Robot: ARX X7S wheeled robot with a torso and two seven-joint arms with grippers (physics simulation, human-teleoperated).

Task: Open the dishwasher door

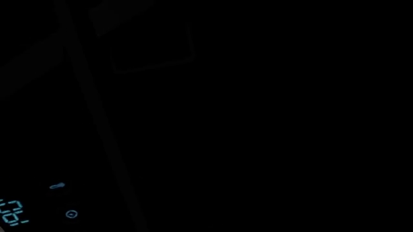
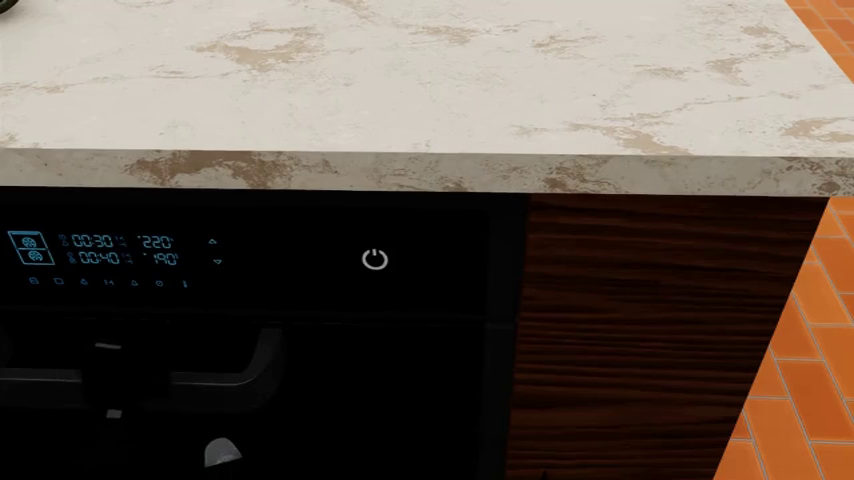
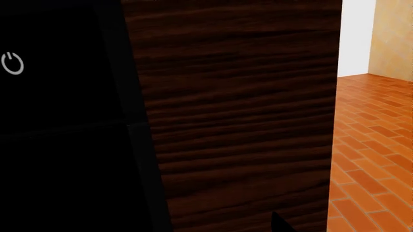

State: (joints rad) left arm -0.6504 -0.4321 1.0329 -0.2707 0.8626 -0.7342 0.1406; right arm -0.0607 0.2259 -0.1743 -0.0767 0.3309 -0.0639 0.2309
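marble counter (image 2: 427, 80) over dishwasher door (image 2: 400, 330)

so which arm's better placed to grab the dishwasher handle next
Probably left. The left wrist camera sits close against the dishwasher door, its cyan readout in view, and the bar handle lies toward the robot's left. The right wrist camera mostly faces the wood-grain cabinet panel.
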